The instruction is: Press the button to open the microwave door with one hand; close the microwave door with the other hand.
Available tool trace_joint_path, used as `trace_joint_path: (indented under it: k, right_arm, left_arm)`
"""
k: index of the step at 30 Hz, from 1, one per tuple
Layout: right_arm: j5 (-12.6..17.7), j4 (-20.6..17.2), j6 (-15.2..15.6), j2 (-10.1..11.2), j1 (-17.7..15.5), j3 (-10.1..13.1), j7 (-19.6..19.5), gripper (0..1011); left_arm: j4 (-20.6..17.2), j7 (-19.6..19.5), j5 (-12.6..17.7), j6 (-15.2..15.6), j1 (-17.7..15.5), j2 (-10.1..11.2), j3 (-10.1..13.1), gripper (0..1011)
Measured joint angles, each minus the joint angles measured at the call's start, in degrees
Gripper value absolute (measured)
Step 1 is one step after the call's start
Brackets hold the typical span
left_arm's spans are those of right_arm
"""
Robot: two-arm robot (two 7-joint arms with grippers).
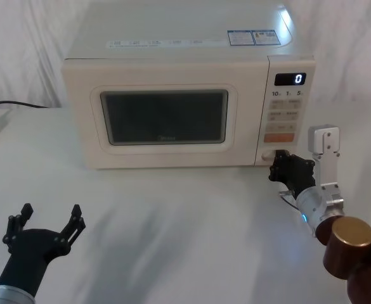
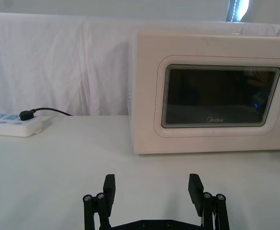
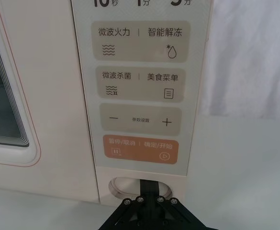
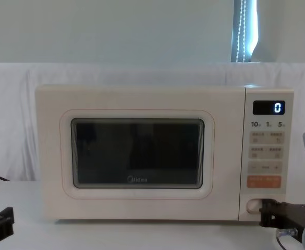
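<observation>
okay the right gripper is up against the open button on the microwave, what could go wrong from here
1. The right gripper, shut, meets the button right of its middle; it may slide off or press too weakly.
2. The orange key sits just above; drifting up could press it instead.
3. The microwave door is still shut. The left gripper waits open, low before the door's left side, so the released door might swing towards it.

We see the right claw (image 1: pixel 280 166) at lower right of the head view, fingers closed together, its silver wrist angled back toward the frame's lower right corner. The left claw (image 1: pixel 49 218) sits at lower left, fingers spread wide apart, arm low and parked.
</observation>
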Motion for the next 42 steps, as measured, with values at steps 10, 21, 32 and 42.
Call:
trace_joint_path:
  k: [10, 21, 32, 42]
  right_arm:
    - [-0.4, 1.2, -0.3, -0.2, 0.6, 0.0, -0.4, 0]
    - [-0.6, 2.8, -0.9, -0.4, 1.5, 0.2, -0.6, 0]
    - [-0.8, 3.6, -1.2, -0.6, 2.0, 0.4, -0.6, 0]
    - [-0.9, 3.9, -1.1, -0.7, 2.3, 0.6, -0.9, 0]
  left_arm:
    - [0.0, 0.0, 0.0, 0.0, 0.0, 0.0, 0.0, 1001]
    - [0.0, 0.0, 0.0, 0.0, 0.0, 0.0, 0.0, 1001]
    - [0.0, 0.0, 0.0, 0.0, 0.0, 0.0, 0.0, 1001]
    - [0.0, 0.0, 0.0, 0.0, 0.0, 0.0, 0.0, 1001]
